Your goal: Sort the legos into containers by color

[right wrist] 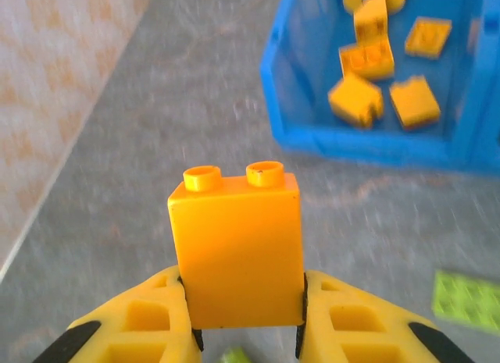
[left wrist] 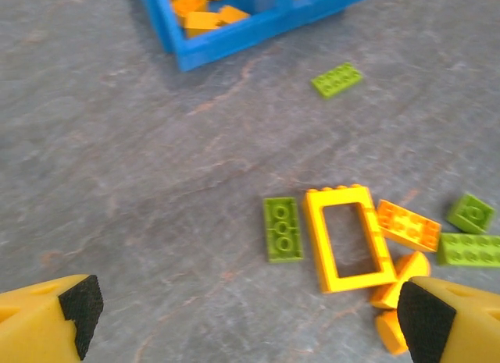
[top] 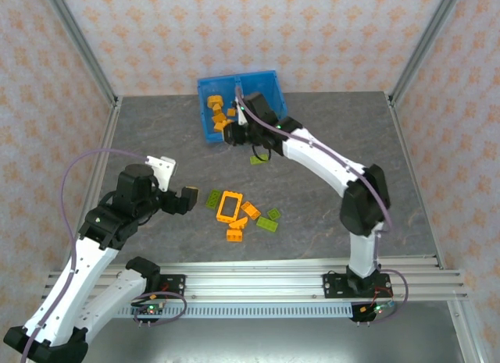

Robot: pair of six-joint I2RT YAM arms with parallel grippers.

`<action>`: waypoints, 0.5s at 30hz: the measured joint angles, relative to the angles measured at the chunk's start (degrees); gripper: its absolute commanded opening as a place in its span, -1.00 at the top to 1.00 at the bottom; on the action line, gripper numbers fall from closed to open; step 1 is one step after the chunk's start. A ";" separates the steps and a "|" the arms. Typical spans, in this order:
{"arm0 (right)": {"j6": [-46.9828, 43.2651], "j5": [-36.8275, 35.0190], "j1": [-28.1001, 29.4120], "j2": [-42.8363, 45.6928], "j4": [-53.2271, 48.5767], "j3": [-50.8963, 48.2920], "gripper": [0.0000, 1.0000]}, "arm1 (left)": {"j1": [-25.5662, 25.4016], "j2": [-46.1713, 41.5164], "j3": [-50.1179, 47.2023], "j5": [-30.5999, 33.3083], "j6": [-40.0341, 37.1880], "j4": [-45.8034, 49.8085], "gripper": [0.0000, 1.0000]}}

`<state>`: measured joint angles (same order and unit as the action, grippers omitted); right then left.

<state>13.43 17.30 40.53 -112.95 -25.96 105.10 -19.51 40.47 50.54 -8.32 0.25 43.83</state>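
**Legos [left wrist: 316, 238]: orange delivery in hand**

Right fingers [right wrist: 133, 324] clench an orange brick [right wrist: 234, 254], centre frame, just short of the blue bin [right wrist: 351, 148] at upper right. Next: clear its wall, release among the oranges. Left fingers [left wrist: 47, 312] gape wide above the counter [left wrist: 156, 183].

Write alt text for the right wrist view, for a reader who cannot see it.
The right gripper is shut on an upright orange brick, studs up. Behind it, on the grey table, stands a blue bin holding several orange bricks; a green brick lies at the right.
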 measured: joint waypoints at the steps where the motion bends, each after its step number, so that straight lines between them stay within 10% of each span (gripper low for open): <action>1: 0.79 -0.35 -0.09 -2.89 -0.09 3.34 0.54 | 0.00 0.02 0.00 1.38 0.17 -0.02 -1.00; 15: 6.62 -7.39 -0.46 -40.26 -9.60 43.08 0.52 | 0.15 0.44 -0.04 4.76 1.40 -1.29 -1.00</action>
<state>20.05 9.91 40.07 -153.21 -35.55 148.18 -19.35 40.91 50.50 -3.55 1.65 42.54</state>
